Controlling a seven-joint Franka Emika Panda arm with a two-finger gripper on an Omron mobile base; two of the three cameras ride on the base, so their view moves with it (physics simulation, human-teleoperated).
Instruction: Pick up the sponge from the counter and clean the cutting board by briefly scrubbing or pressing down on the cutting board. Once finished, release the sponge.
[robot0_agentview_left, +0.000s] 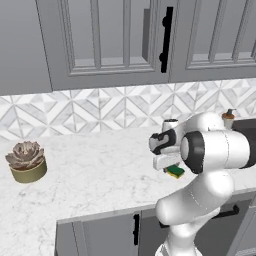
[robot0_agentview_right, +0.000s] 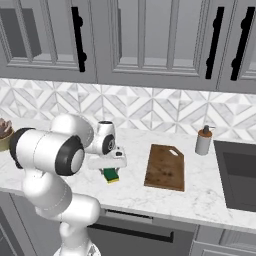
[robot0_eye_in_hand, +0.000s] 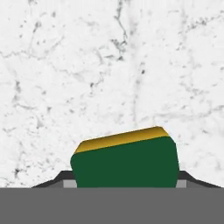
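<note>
The sponge (robot0_eye_in_hand: 124, 162), dark green over yellow, sits tilted between my two dark fingertips, and my gripper (robot0_eye_in_hand: 122, 181) is shut on it just above the white marble counter (robot0_eye_in_hand: 109, 65). From the right base view the sponge (robot0_agentview_right: 111, 175) hangs under my hand (robot0_agentview_right: 107, 159), to the left of the brown cutting board (robot0_agentview_right: 165, 167), which lies flat on the counter (robot0_agentview_right: 200, 200) with its hole end toward the backsplash. In the left base view the sponge (robot0_agentview_left: 175, 171) peeks out below the gripper (robot0_agentview_left: 171, 166), and my arm hides the board.
A soap dispenser (robot0_agentview_right: 203, 141) stands behind the board's right corner, beside a dark sink (robot0_agentview_right: 240, 180). A potted succulent (robot0_agentview_left: 26, 161) sits far left on the counter. Cabinet doors with black handles (robot0_agentview_right: 79, 37) hang overhead.
</note>
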